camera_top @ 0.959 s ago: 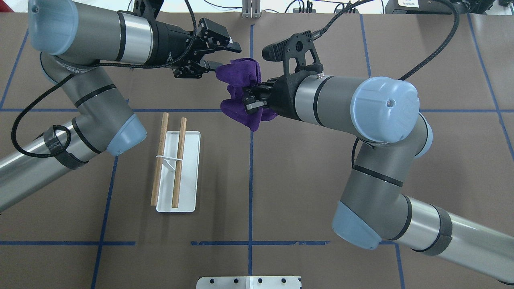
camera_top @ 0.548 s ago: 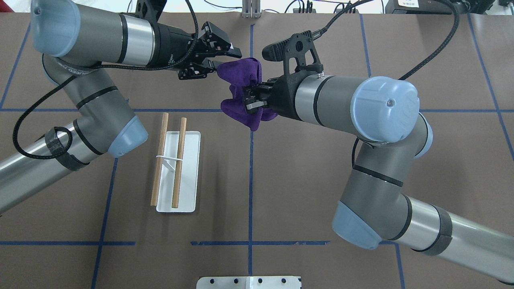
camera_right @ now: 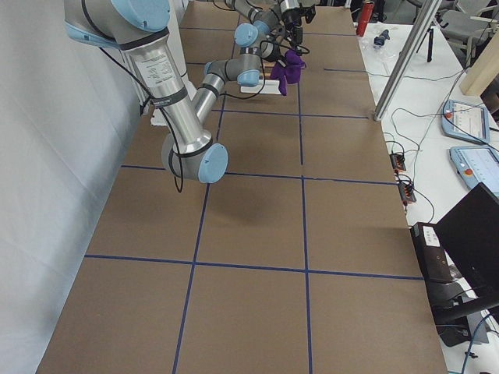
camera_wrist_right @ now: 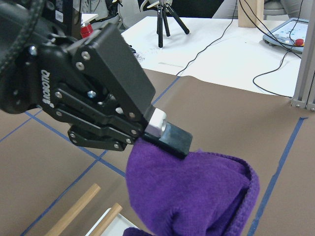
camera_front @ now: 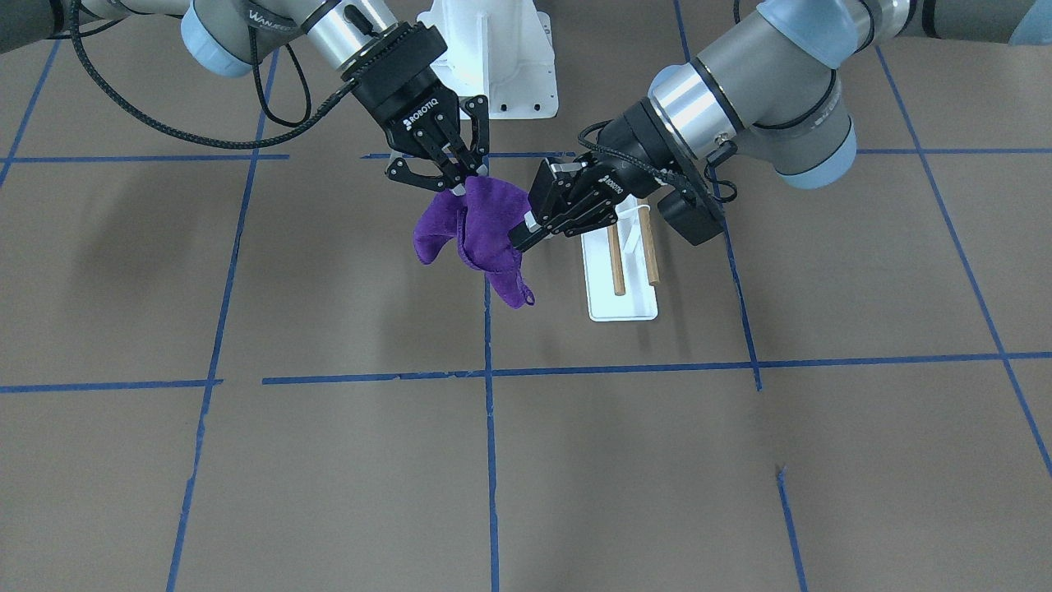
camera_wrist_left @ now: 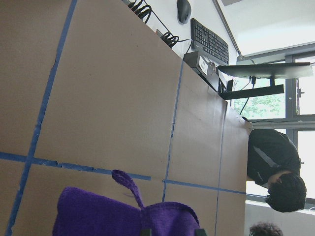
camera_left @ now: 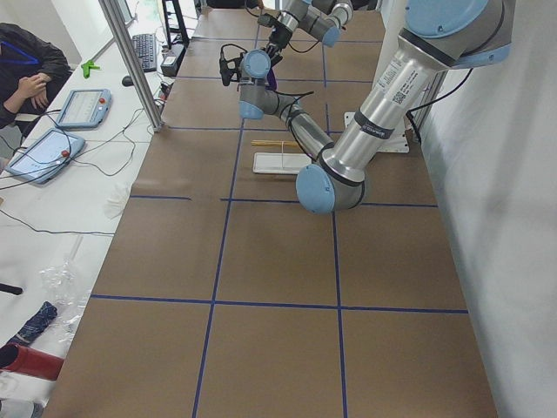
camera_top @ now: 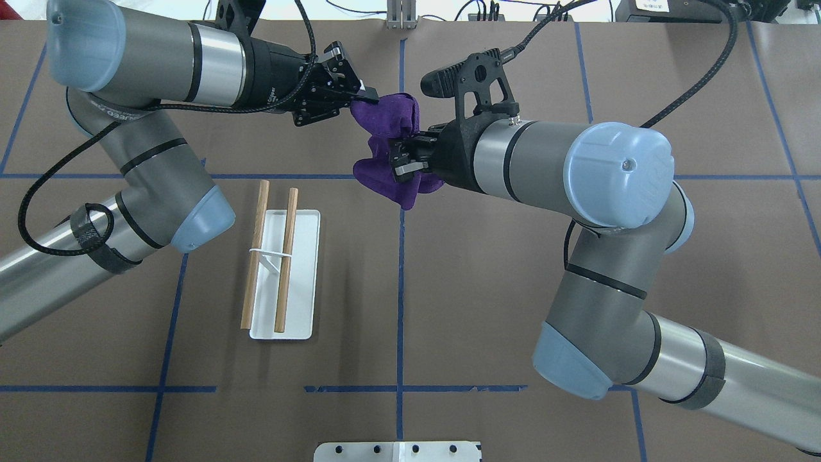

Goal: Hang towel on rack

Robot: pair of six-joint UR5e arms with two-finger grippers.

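A purple towel (camera_top: 385, 115) hangs bunched in the air between both grippers, above the table's far middle. My left gripper (camera_top: 367, 98) is shut on its far upper edge; in the front view this gripper (camera_front: 519, 237) is the one on the right. My right gripper (camera_top: 396, 162) is shut on the towel's middle (camera_front: 485, 222). The right wrist view shows the left gripper's fingertips (camera_wrist_right: 167, 137) pinching the towel (camera_wrist_right: 197, 191). The rack (camera_top: 301, 269), a white base with two wooden dowels (camera_top: 285, 256), stands on the table to the near left of the towel, bare.
The white robot pedestal (camera_top: 397, 451) is at the near edge. Blue tape lines (camera_top: 401, 308) cross the brown table. The left arm's elbow (camera_top: 199, 218) hangs close to the rack's far end. An operator (camera_left: 26, 70) sits with tablets beyond the table's far side.
My left gripper stayed at the towel's upper edge and shut on it. My right gripper kept its hold and barely moved.
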